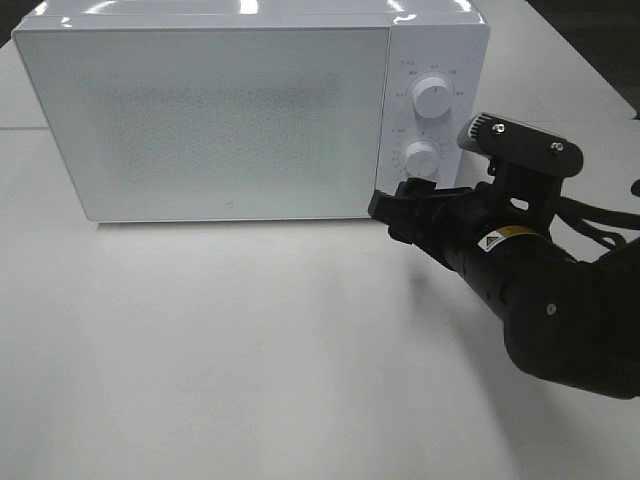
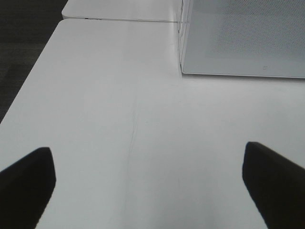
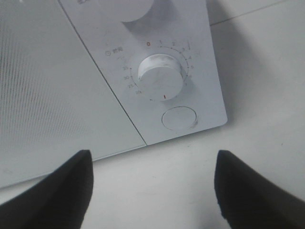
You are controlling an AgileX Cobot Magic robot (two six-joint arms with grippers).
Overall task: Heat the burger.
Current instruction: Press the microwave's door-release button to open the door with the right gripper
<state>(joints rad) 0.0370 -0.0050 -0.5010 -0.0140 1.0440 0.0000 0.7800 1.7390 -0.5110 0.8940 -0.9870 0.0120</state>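
I cannot make out the burger in any view. The microwave (image 1: pixel 230 110) ahead of my right pincer (image 3: pixel 153 160) has its door shut, and the frosted panel hides whatever lies behind it. That pincer is released, grasping nothing, just short of the lower dial (image 3: pixel 161 76). My left pincer (image 2: pixel 147 155) gapes wide over the counter (image 2: pixel 119 95).

Black arm (image 1: pixel 560 320), matte and rounded; behind the black fingers (image 1: pixel 390 208) a yellow sticker (image 1: pixel 497 241), above them a grey camera (image 1: pixel 482 131) on a screwed black bracket (image 1: pixel 535 150), black cables (image 1: pixel 600 215) further back
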